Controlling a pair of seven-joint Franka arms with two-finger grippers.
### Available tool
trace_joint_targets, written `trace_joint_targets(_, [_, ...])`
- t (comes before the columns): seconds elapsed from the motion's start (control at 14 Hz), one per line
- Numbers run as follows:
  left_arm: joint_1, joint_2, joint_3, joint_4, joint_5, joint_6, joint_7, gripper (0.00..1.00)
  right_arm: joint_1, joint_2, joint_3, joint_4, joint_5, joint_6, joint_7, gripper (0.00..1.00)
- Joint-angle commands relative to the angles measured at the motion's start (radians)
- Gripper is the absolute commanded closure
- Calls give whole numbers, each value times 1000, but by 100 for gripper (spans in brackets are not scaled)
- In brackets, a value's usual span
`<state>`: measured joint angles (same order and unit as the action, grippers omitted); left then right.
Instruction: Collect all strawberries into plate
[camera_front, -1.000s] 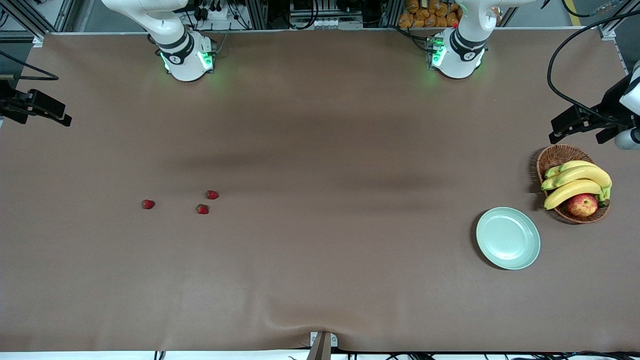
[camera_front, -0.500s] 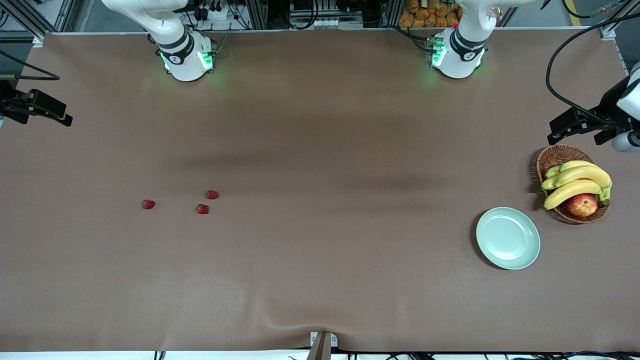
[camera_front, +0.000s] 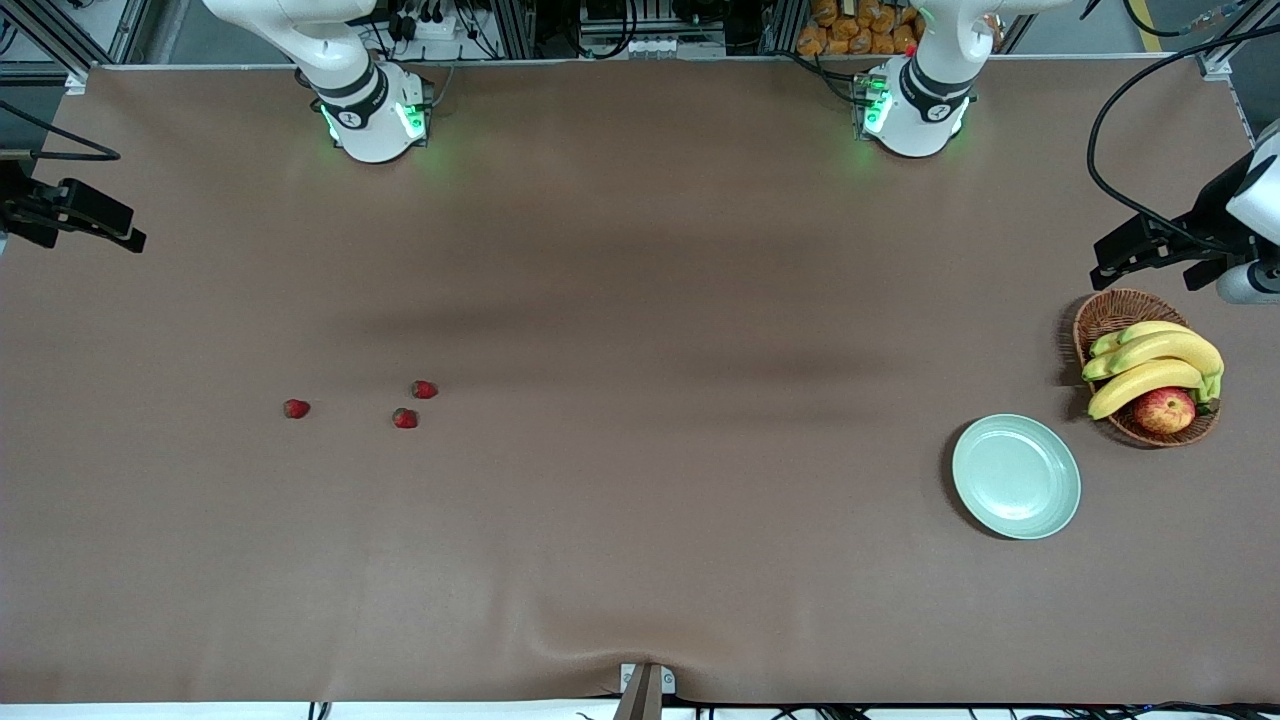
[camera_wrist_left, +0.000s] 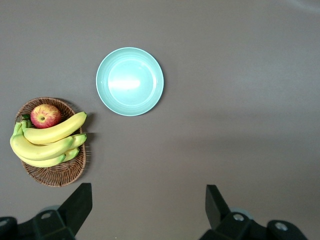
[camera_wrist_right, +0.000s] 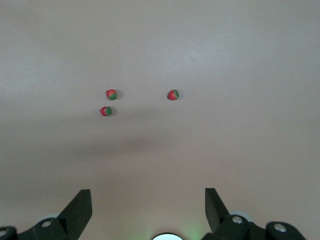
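Little change vs a sec ago: left gripper (camera_wrist_left: 145, 210), spread wide, almost still over the basket (camera_front: 1120, 310); plate (camera_front: 1016, 477) empty below it. Right gripper (camera_wrist_right: 145, 210) spread, waiting; three strawberries (camera_wrist_right: 111, 94) below, untouched. No collecting begun.

Robotics lab bench, not a home. I am bolted at my base (camera_front: 375, 120) to a wide table (camera_front: 640, 300) under a plain brown cover; my partner arm's base (camera_front: 912, 115) is fixed along the same edge, both lit green. Past the bases: aluminium framing (camera_front: 520, 25), a power strip and cable bundles (camera_front: 425, 20). A black cable (camera_front: 1110, 130) loops above my left gripper (camera_front: 1160, 250).
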<state>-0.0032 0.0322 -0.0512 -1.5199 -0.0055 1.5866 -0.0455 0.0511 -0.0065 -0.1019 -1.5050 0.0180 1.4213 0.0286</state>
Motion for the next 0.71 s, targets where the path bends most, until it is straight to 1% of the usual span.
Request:
trace_joint_targets(0.0, [5, -2, -4, 6, -8, -5, -13, 0, 1, -9, 1, -6, 11, -8, 1, 0])
trace_joint_targets(0.43, [2, 3, -4, 3, -7, -5, -19, 0, 6, 13, 4, -12, 11, 1, 2, 0])
trace_joint_targets(0.64, [2, 3, -4, 4, -7, -5, -17, 0, 45, 45, 4, -37, 11, 10, 4, 0])
